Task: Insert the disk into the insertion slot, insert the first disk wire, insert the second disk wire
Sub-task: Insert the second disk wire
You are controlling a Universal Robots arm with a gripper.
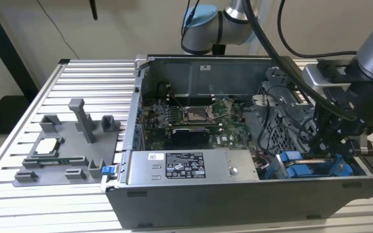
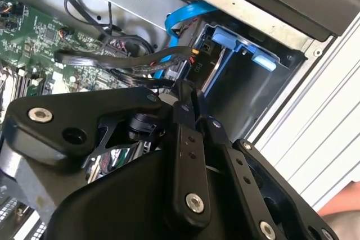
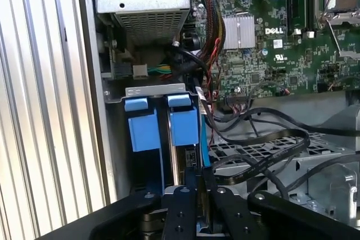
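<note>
The disk sits in the insertion slot [image 3: 152, 91] at the case's front corner on the exterior view's right. Its blue carrier frame [image 3: 183, 126] [image 2: 233, 42] shows in both wrist views, and its dark end [image 2: 201, 70] faces out beside the frame. My gripper [image 1: 334, 149] reaches down into the blue-clipped bay [image 1: 303, 167]. Its fingers are pressed together on the plug end of a flat black disk wire [image 2: 143, 67], right at the disk's end; gripper [image 2: 188, 89], gripper [image 3: 200, 177]. A light blue cable [image 2: 185, 12] loops by the bay.
The power-supply box [image 1: 186, 167] lies along the case's front wall. The motherboard [image 1: 196, 116] fills the middle, with loose black cables [image 3: 264, 144] over a perforated metal cage [image 3: 270, 158]. A grey fixture [image 1: 70, 145] stands outside the case on the slatted table [image 1: 18, 204].
</note>
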